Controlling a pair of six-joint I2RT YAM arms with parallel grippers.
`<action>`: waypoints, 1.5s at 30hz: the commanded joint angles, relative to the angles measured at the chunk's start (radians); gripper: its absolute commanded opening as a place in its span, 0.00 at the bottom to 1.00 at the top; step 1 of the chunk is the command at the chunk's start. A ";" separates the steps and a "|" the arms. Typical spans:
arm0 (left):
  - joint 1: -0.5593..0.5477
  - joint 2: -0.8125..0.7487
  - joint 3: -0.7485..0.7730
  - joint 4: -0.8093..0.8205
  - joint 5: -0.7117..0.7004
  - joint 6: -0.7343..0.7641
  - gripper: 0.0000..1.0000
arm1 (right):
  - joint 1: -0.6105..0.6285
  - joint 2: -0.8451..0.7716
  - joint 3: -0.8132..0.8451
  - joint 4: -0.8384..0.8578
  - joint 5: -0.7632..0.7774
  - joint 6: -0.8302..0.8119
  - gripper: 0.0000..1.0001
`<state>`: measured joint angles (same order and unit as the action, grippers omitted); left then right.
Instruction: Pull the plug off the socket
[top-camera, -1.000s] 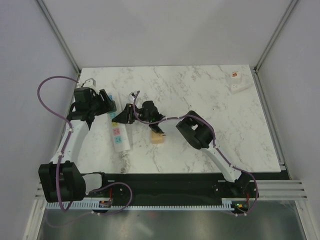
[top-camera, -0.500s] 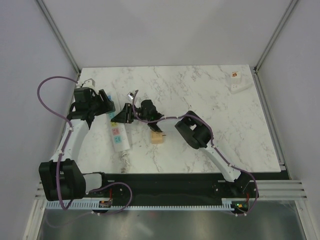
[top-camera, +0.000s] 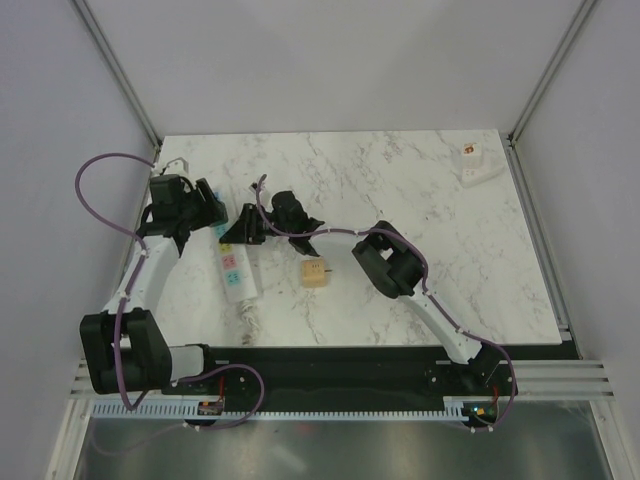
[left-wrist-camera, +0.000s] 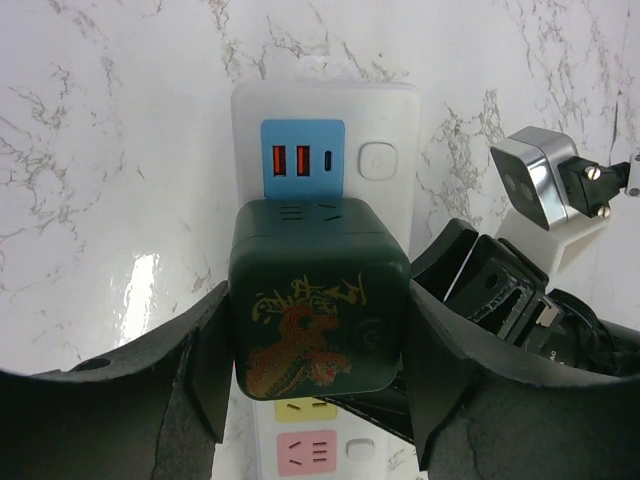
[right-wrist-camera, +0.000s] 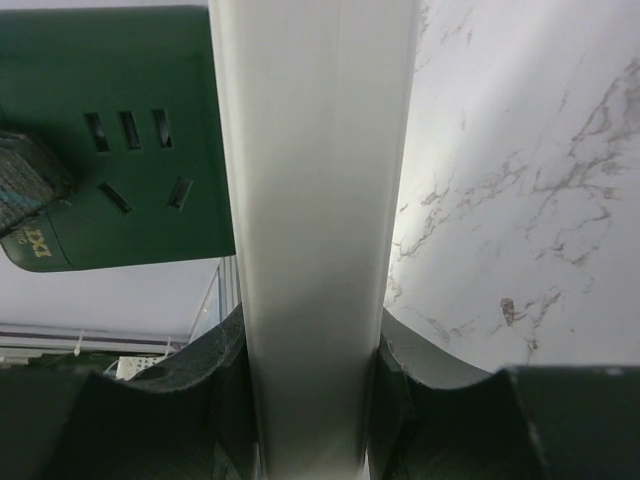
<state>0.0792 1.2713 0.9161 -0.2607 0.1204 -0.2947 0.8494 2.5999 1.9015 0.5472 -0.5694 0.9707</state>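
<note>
From above, left of centre on the marble desk (top-camera: 400, 180), the left claw (top-camera: 212, 212) and right claw (top-camera: 248, 228) meet over the upper end of a white power strip (top-camera: 238, 275). A tan plug adapter lies just to its right.

The left wrist view shows the left claw clamped tight on the dark green plug (left-wrist-camera: 318, 310) at frame centre. The plug is seated on the power strip just below a blue USB panel (left-wrist-camera: 302, 160).

In the right wrist view, the right claw is closed on the power strip's top and bottom faces, with the plug at upper left.
</note>
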 joint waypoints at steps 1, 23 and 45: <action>-0.025 0.031 0.050 -0.055 0.088 -0.029 0.02 | -0.024 0.060 0.021 -0.245 0.210 -0.124 0.00; -0.027 -0.107 -0.037 0.090 0.171 -0.032 0.02 | -0.046 0.104 0.015 -0.217 0.203 -0.069 0.00; -0.062 -0.063 0.013 -0.049 -0.097 0.017 0.02 | -0.079 0.092 -0.035 -0.185 0.226 -0.026 0.00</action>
<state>0.0357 1.2308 0.8707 -0.2298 0.0189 -0.3000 0.8398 2.6499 1.9133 0.6231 -0.6205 1.0622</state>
